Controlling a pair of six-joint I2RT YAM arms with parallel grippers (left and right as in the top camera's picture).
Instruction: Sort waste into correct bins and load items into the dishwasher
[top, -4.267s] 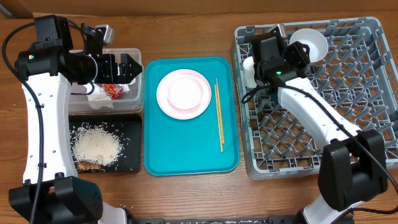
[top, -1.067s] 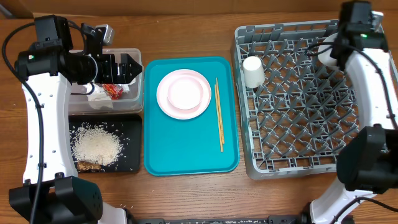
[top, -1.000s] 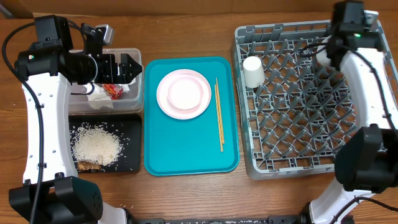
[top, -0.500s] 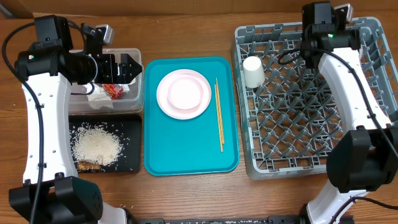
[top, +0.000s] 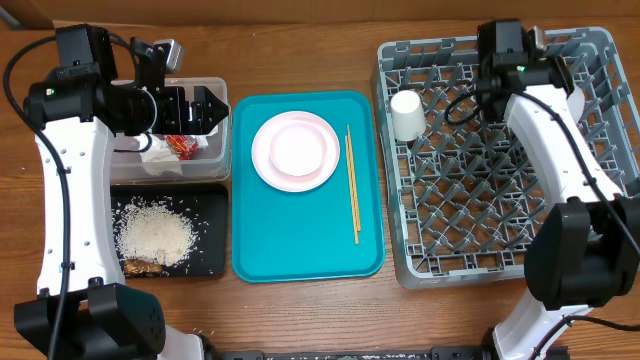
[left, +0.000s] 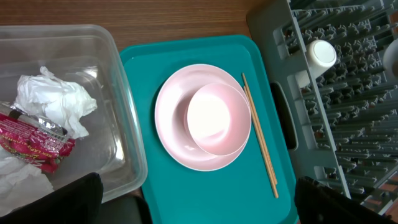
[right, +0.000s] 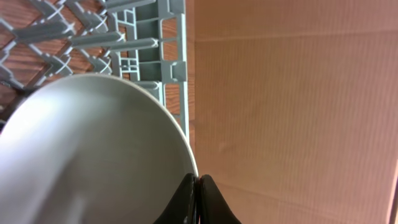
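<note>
- The right hand (right: 196, 182) is pinched shut on the rim of the white bowl (right: 87, 155). Its own camera shows the bowl filling most of the view, with the far edge of the grey dish rack (top: 480, 200) just beyond it.
- From above, that arm reaches over the rack's far side and mostly hides the bowl, so I can't tell whether the bowl is touching the pegs or hanging above them.
- The left hand (top: 222, 110) is wide open, holds nothing, and hovers over the clear tub (left: 124, 112).
- The waste looks sorted. The napkins (left: 53, 102) and the red wrapper (left: 31, 146) lie in the tub, and the rice (top: 155, 235) sits in the black tray (top: 215, 200) beside it.
- The white cup (top: 406, 115) stands in the rack's far-left corner.
- On the teal tray (top: 300, 240) in the middle of the desk, the pinkish bowl (left: 217, 118) sits on the pink plate (left: 171, 137), with the chopsticks (top: 352, 185) just beside them.
- I'd say the step in hand is loading the white bowl into the rack.
- The next move probably calls for lowering the bowl between two rows of pegs, tilted so it leans and drains, and letting go only once it is propped.
- After that, the pinkish bowl, the plate and the chopsticks remain to be carried over.
</note>
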